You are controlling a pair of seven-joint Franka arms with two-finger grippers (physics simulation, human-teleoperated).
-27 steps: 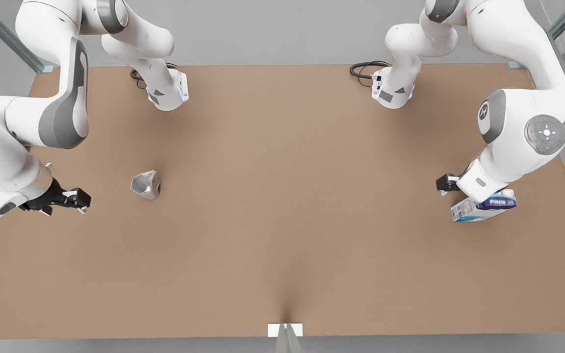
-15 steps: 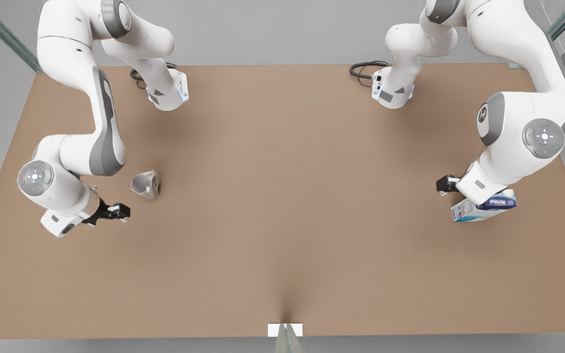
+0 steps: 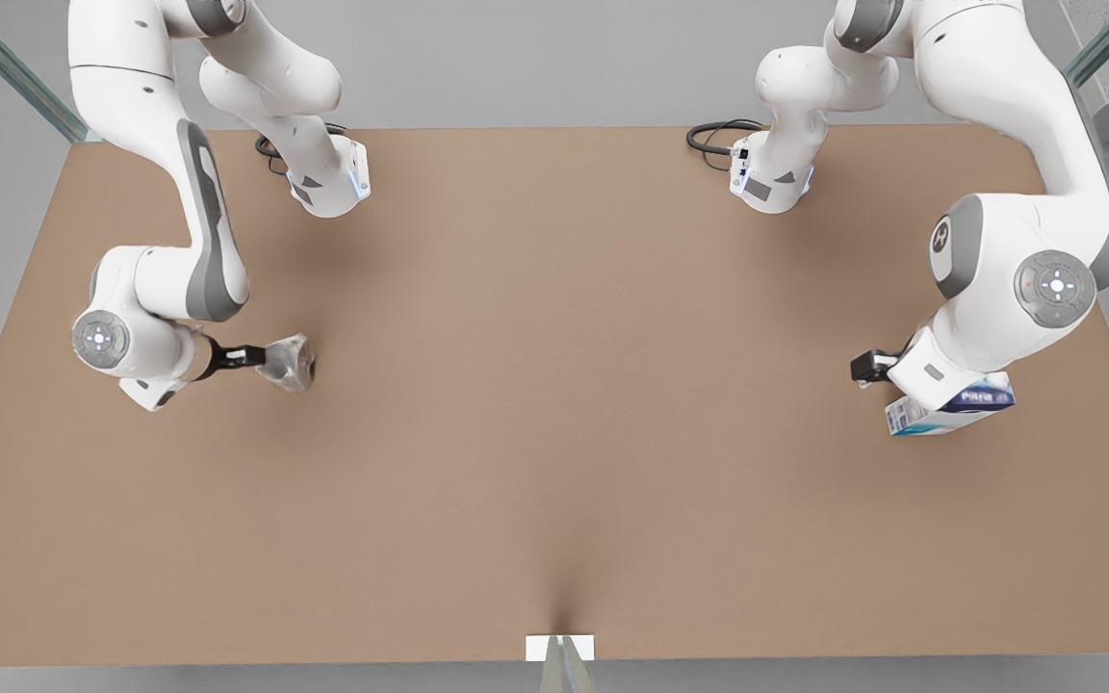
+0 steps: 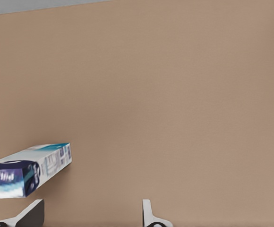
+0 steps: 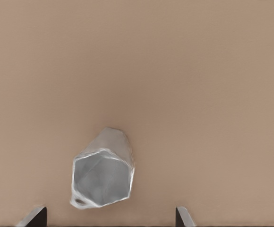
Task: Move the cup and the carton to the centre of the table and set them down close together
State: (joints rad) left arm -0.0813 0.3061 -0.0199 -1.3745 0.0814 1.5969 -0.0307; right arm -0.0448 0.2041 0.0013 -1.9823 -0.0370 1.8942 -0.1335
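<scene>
Front view looks steeply down over the whole table (image 3: 554,433), facing both arm bases. Left wrist view, close, shares the carton (image 4: 26,170); right wrist view shares the cup (image 5: 101,175).

The carton (image 3: 961,408) is partly hidden beneath the left arm's wrist; its print is unreadable.

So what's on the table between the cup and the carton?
Nothing: in the front view only bare table lies between the cup and the carton.

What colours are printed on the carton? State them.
White with blue and teal print on the carton, clearest in the left wrist view.
</scene>
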